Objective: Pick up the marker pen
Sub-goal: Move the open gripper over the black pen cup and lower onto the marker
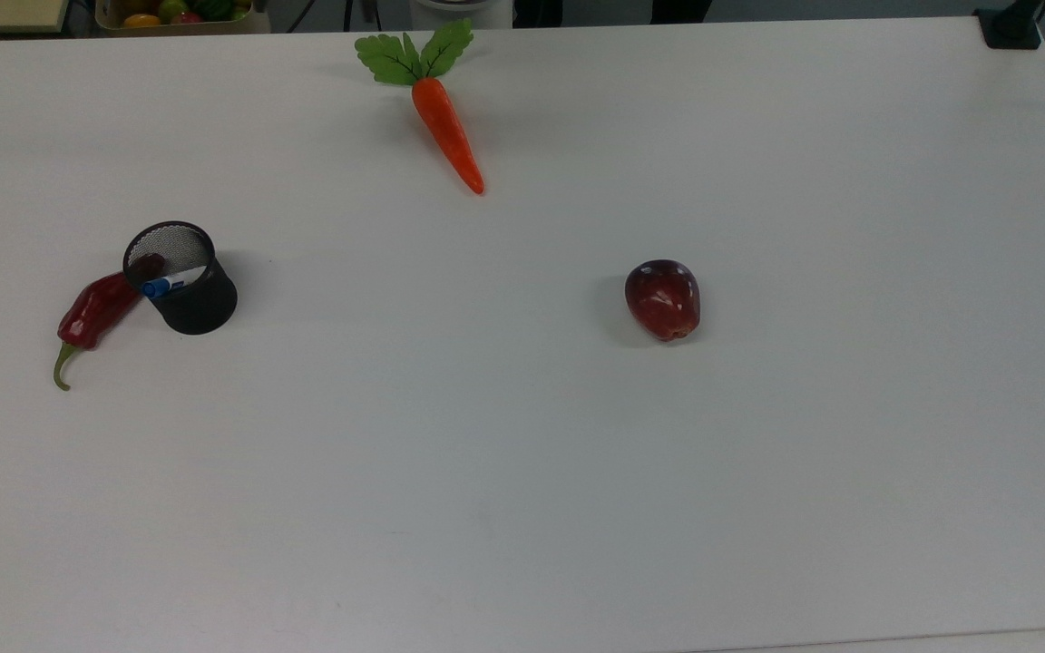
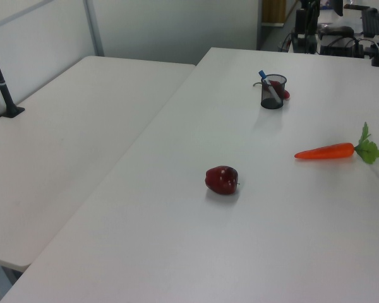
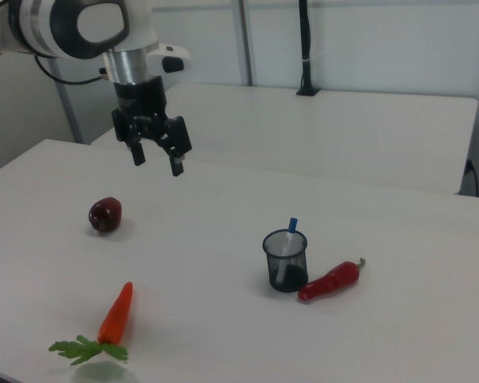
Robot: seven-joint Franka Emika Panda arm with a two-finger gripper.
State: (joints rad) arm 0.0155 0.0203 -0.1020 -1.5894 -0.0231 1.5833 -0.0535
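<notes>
Over the table, my gripper (image 3: 156,155) hangs wide open; grabbing the marker pen (image 3: 289,231) could tip its mesh cup (image 3: 286,263).

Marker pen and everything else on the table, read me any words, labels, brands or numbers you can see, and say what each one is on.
No text can be read on anything here.
marker pen: its blue band shows in the top view, with no legible print.
black mesh cup, carrot, apple, red chili pepper: no markings.
pincer and arm: no label visible.
</notes>
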